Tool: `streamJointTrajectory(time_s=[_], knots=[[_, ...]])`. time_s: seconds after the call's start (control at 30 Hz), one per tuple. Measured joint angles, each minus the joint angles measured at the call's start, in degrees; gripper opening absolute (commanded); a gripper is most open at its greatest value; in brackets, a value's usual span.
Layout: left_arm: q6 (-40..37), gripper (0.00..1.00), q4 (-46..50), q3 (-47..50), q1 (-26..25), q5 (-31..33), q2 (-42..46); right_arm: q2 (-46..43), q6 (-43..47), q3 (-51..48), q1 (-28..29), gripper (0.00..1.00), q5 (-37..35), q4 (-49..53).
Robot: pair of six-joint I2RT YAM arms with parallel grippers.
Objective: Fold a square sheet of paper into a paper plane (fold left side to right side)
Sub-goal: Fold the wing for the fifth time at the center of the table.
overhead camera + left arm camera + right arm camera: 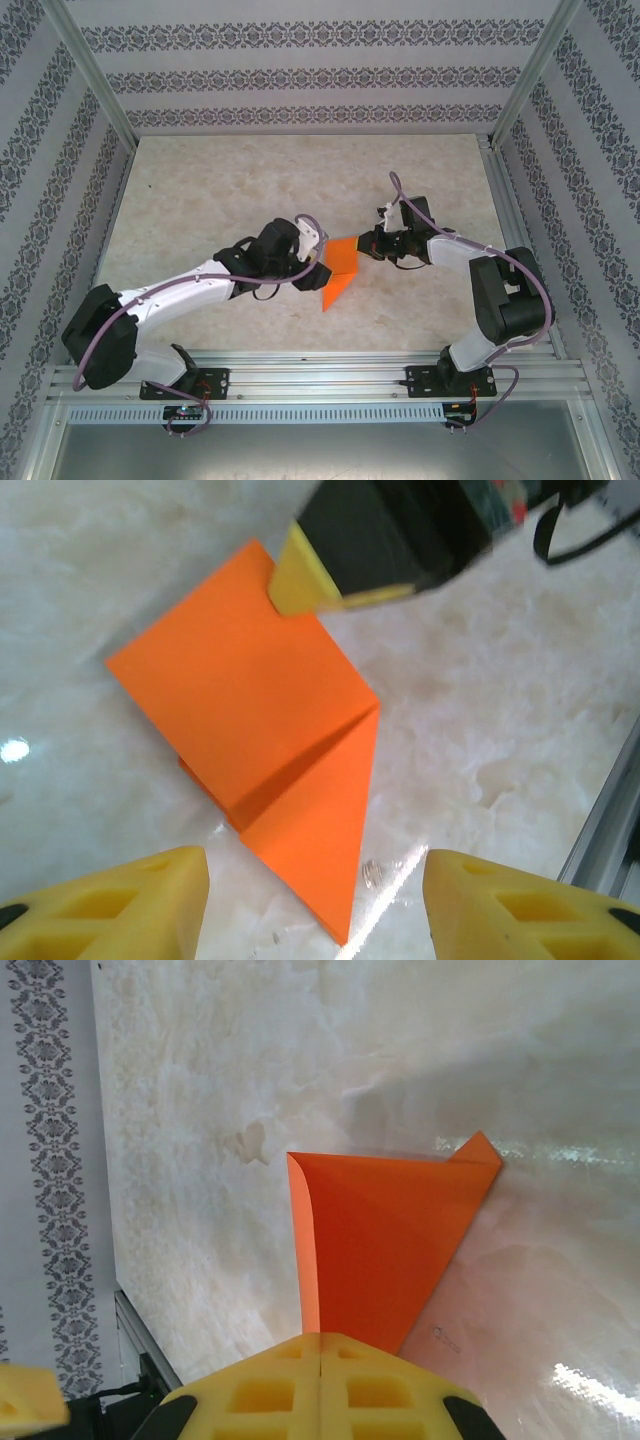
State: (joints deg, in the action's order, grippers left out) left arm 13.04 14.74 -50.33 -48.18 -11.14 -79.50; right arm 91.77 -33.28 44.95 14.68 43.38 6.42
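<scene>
The square sheet of paper (340,270) is bright orange and lies mid-table, creased into a pointed, partly folded paper plane shape with its tip toward the near edge. One flap (240,670) stands raised above the triangular tip (320,850). My right gripper (320,1345) is shut on that flap's right edge (385,1250); it reaches in from the right (366,247), and its yellow fingertip (300,580) touches the paper. My left gripper (315,905) is open, its fingers (120,905) straddling the tip without touching it, just left of the paper (316,264).
The pale marbled tabletop (200,200) is walled by patterned panels. A metal rail (330,365) with both arm bases runs along the near edge, and its edge (605,820) lies some way in front of the paper tip.
</scene>
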Motion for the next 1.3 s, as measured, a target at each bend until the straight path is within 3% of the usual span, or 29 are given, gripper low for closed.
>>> streamJointTrajectory(time_s=[0.3, 0.67, 0.93, 1.3], knots=[[0.90, 0.61, 3.15, -4.50, -10.60, 10.64, -12.20, 1.75, -3.30, 3.23, 0.72, 0.00, -1.53, 4.02], [3.65, 0.58, 6.43, -11.67, -12.00, 18.82, -22.77, 3.93, -4.22, 3.23, 1.09, 0.00, -1.79, 5.22], [4.85, 0.43, 8.61, -13.73, -12.70, 23.71, -25.20, 5.27, -4.20, 3.41, 1.09, 0.00, -1.79, 5.51], [5.51, 0.24, 9.01, -13.73, -12.70, 23.43, -25.20, 5.70, -3.93, 4.98, 1.73, 0.00, -1.79, 6.23]])
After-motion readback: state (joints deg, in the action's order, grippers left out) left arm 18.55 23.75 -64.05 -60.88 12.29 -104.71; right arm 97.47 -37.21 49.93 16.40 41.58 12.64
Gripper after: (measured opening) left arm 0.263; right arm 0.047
